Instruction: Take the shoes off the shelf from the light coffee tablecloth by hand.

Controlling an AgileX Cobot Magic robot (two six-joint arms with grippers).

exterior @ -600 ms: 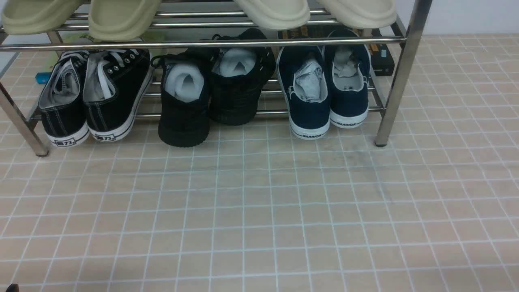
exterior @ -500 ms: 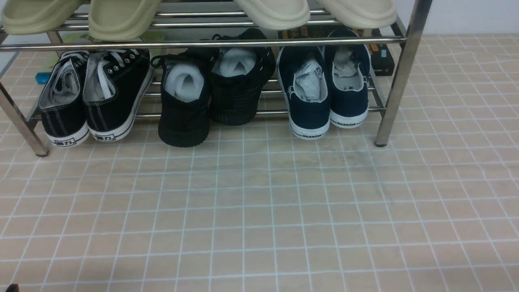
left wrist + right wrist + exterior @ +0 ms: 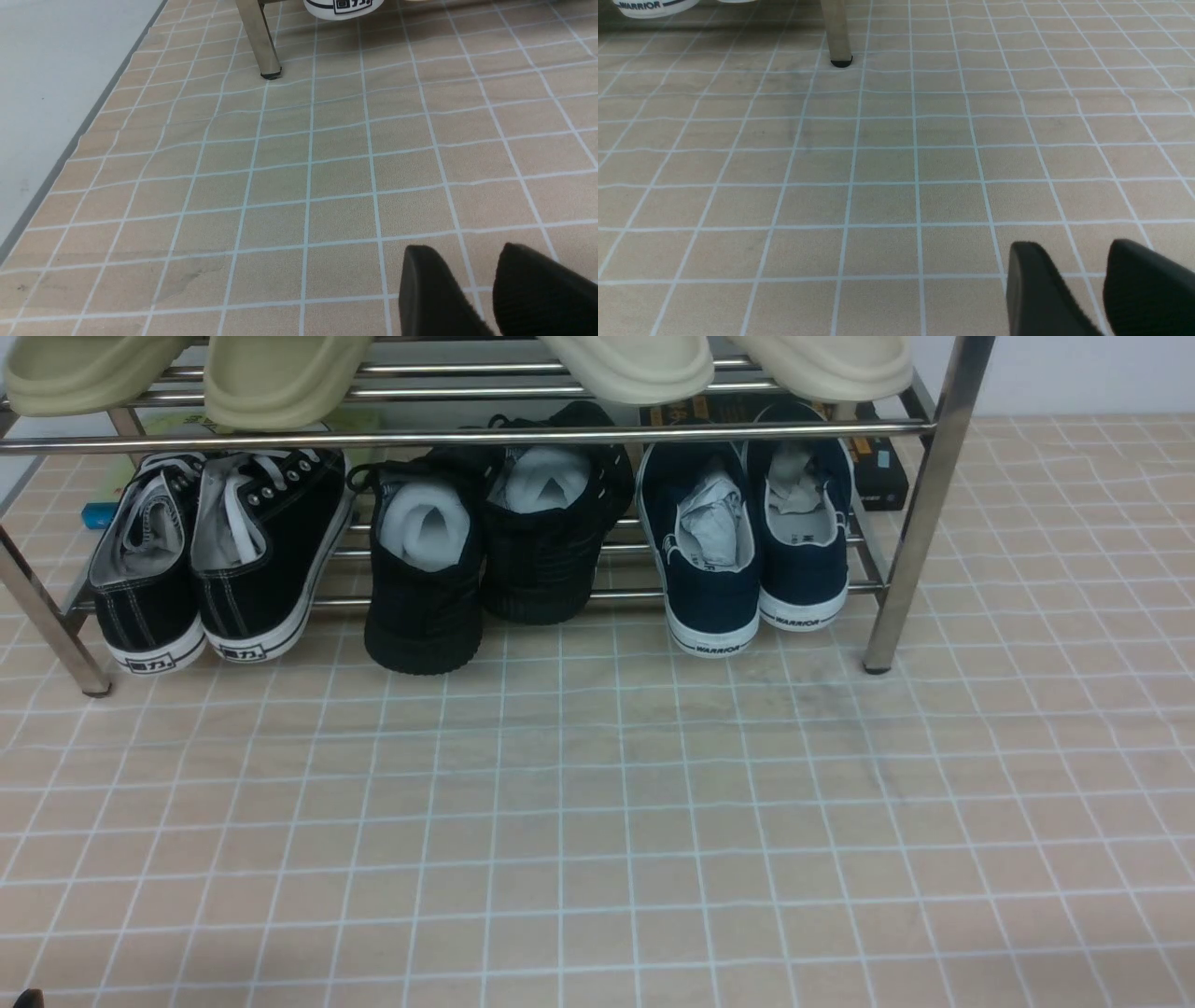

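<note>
Nearest to me, my right hand point(image 3: 1083, 273) sits in the lower right of its wrist view, its two dark fingers spread with only cloth showing between them and nothing held. My left hand point(image 3: 481, 275) looks the same in its own view: fingers apart, empty, low over the cloth. Neither hand reaches into the front view, so I judge both to be parked back near me, open and ready for a first reach.

Ahead of them the light coffee tablecloth point(image 3: 597, 821) fills the bottom and middle of the front frame, bare and slightly wrinkled. That leaves plenty of room to set things down.

Farther on, along the top of the frame, stands the shelf point(image 3: 920, 523). The shoes point(image 3: 714, 602) sit on its lower tier at the upper right, heels toward me, just beside the right-hand post, their white soles jutting out past the front bar. That overhang is probably the easiest place to take hold. They lie well apart from both hands, on my right hand's side. Left of them are the all-black shoes point(image 3: 467, 560), then the lace-up sneakers point(image 3: 215, 569), with pale slippers point(image 3: 280, 373) on the tier above.
</note>
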